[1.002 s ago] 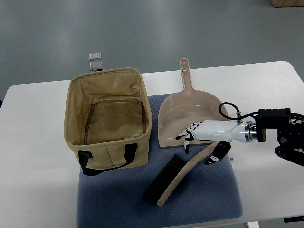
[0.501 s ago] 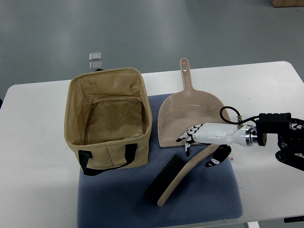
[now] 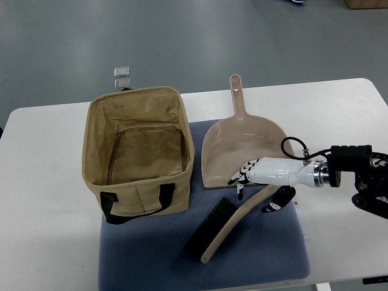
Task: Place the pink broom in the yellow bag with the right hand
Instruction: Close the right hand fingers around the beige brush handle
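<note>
Contact between the right hand and the broom is hard to make out: its fingers hang loosely spread over the handle's top end, thumb to the right, gripping nothing I can see. The broom lies slantwise on the blue mat near the table's front edge, bristles toward the bag at the mat's back-left corner. No writing is legible.

A white tabletop carries a blue padded mat near its front edge. The open yellow canvas bag stands on the mat's left rear part. Right of the bag, the pink plastic dustpan lies partly on the mat, its handle pointing to the rear. In front of the dustpan, the pink broom with black bristles lies slantwise on the mat. The right hand reaches in from the right, over the broom's handle end and the dustpan's front edge
</note>
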Tool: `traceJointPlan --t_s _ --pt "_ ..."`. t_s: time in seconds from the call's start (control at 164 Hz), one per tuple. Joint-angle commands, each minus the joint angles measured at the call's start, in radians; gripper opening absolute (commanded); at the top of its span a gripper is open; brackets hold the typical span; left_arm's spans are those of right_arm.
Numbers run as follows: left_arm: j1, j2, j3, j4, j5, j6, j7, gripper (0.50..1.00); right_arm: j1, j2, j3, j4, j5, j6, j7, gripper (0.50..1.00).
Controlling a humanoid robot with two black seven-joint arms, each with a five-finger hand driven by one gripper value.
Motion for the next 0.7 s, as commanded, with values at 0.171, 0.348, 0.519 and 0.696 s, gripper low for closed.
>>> traceJointPlan --t_s 0.171,0.348,0.519,0.696 --pt "0.0 0.0 0.0 0.0 0.0 0.0 0.0 1.0 0.0 -0.003 0.003 -0.007 -0.008 -0.008 0.0 0.719" --pt "0.0 0.0 0.0 0.0 0.0 0.0 0.0 1.0 0.0 -0.003 0.001 -0.007 -0.008 -0.007 0.002 0.654" --pt "0.0 0.0 0.001 0.0 0.0 0.0 0.0 1.0 0.0 -0.006 0.003 -0.007 -0.008 -0.007 0.003 0.611" --pt "0.0 0.0 0.0 0.0 0.0 0.0 0.0 1.0 0.0 -0.009 0.004 -0.007 -0.006 -0.007 0.006 0.556"
